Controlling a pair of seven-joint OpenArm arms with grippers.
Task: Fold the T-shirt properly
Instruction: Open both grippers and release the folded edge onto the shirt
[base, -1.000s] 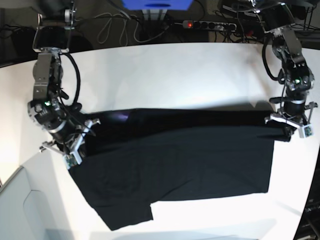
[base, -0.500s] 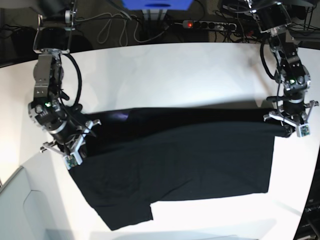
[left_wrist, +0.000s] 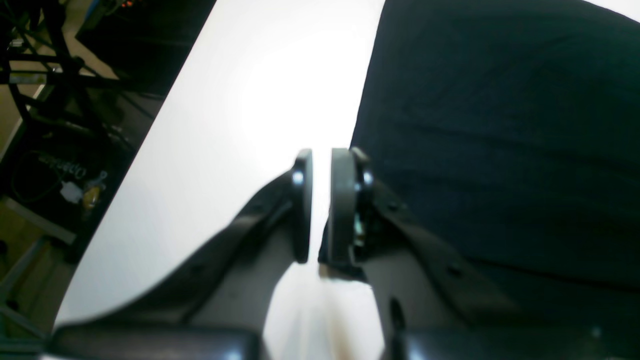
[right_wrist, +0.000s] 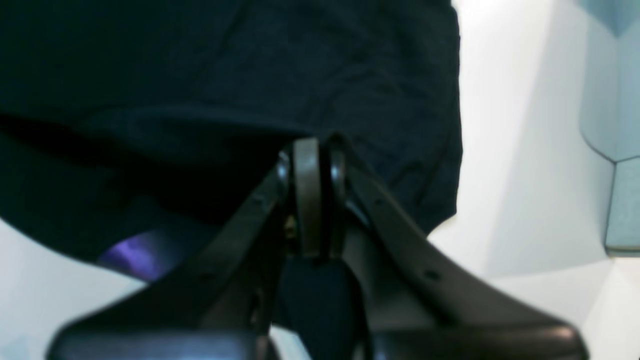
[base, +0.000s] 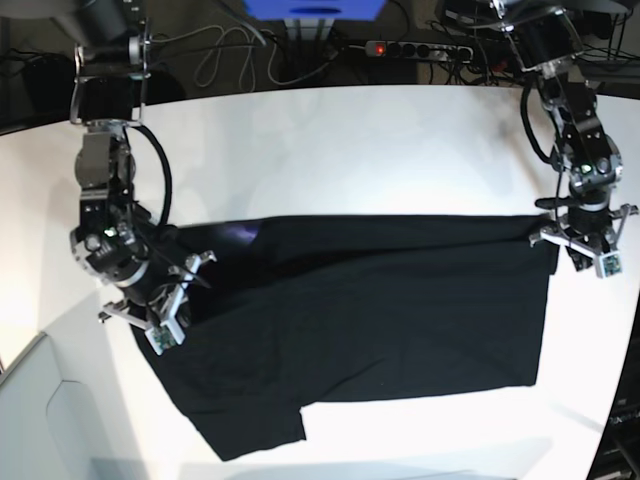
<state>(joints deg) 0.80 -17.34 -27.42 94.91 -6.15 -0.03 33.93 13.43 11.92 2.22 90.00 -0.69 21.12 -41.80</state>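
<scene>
The black T-shirt lies folded lengthwise across the white table, plain side up, with a small purple patch showing at its upper left. My right gripper is at the shirt's left edge. In the right wrist view this gripper is shut on a fold of the black cloth. My left gripper hovers just off the shirt's upper right corner. In the left wrist view its pads stand slightly apart with bare table between them, and the T-shirt lies beside the right pad.
A power strip, cables and a blue box sit behind the table's far edge. A pale grey panel fills the lower left corner. The table's right edge runs close to my left arm.
My left gripper has parted its pads and let go of the shirt's right corner, which now lies flat. My right gripper has shifted slightly right and down, still holding the cloth.
</scene>
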